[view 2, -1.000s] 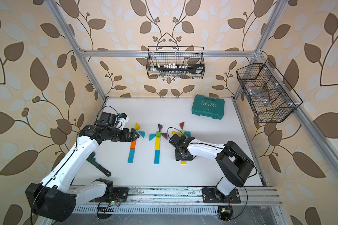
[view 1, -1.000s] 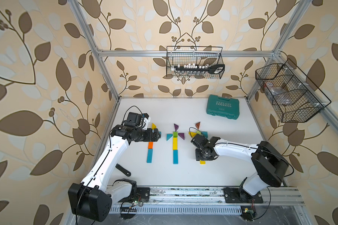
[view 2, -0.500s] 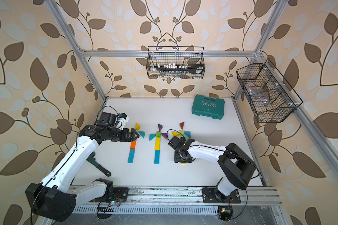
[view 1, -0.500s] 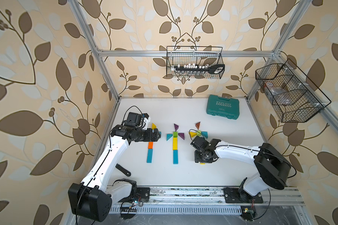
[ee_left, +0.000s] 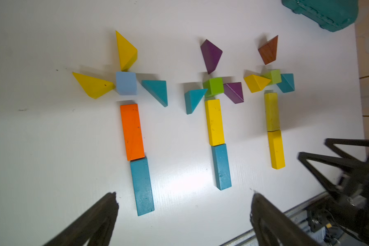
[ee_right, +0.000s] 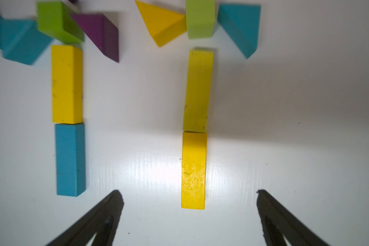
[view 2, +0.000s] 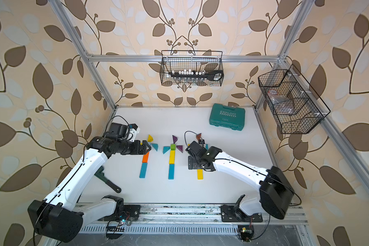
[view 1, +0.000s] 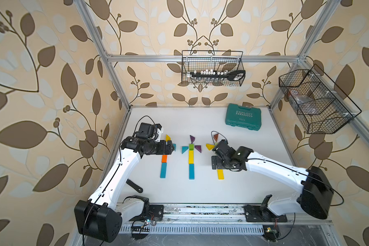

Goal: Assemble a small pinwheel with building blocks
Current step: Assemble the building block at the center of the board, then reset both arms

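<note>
Three rows of building blocks (view 1: 191, 157) lie flat on the white table (view 1: 179, 119), between the two arms. We see the left gripper (ee_left: 183, 196) spread wide and empty over the left row: pale-blue cube (ee_left: 126, 83), orange bar (ee_left: 132, 132), teal bar (ee_left: 142, 187). The right gripper (ee_right: 188, 193), likewise spread and empty, hangs over the right row, whose near yellow bar (ee_right: 193, 170) touches a second yellow bar (ee_right: 198, 89). The brown wedge (ee_left: 268, 50) lies just beyond the green cube (ee_left: 274, 76).
</note>
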You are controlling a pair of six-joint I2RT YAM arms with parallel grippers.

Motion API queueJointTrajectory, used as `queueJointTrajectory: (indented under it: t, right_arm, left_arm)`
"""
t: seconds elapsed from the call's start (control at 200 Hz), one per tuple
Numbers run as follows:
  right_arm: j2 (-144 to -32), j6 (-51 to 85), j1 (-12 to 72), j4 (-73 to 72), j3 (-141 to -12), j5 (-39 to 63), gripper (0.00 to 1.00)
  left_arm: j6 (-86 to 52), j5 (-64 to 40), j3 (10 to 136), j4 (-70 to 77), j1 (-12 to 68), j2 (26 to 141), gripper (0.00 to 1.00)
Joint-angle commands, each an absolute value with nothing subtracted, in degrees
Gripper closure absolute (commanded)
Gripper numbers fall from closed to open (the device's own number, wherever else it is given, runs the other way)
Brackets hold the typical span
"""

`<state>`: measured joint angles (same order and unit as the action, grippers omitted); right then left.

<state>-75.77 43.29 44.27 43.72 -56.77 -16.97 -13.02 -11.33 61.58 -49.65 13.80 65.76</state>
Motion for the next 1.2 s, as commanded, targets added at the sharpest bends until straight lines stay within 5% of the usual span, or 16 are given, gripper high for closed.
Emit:
queueJointTrajectory:
  t: [0.0,0.245,0.555,0.905,1.045,1.195]
  right_arm:
    - [-66.64,33.46,36.4,44.08,-55.34,-22.45,0.0]
    - [-53.4,9.43,12.43,12.48,-37.01,-18.57,0.0]
    - [-78.09,8.51,0.55,-11.55,-31.71,-13.97,0.0]
    - [-88.58,3.58,0.44,-24.1,-35.19,-10.52,0.0]
    - [-85.62,2.15,0.45,-32.83,-28.75,-7.42,0.0]
    - [-87.07,2.29,0.64,-53.08,-18.83,-8.46,0.0]
  left_arm:
    - [-16.95,-1.26,61.26,-50.1,13.18,64.18,0.01]
    - [-32.53,21.22,55.25,-44.37,13.2,58.21,0.01]
    - [-22.5,52.11,37.99,-16.21,12.76,67.83,0.01]
    - [-4.43,18.61,26.83,23.68,0.26,76.83,0.01]
    - [-5.55,3.93,27.88,33.33,-5.19,85.45,0.01]
    - [-4.48,0.46,28.62,31.01,-5.54,85.56,0.01]
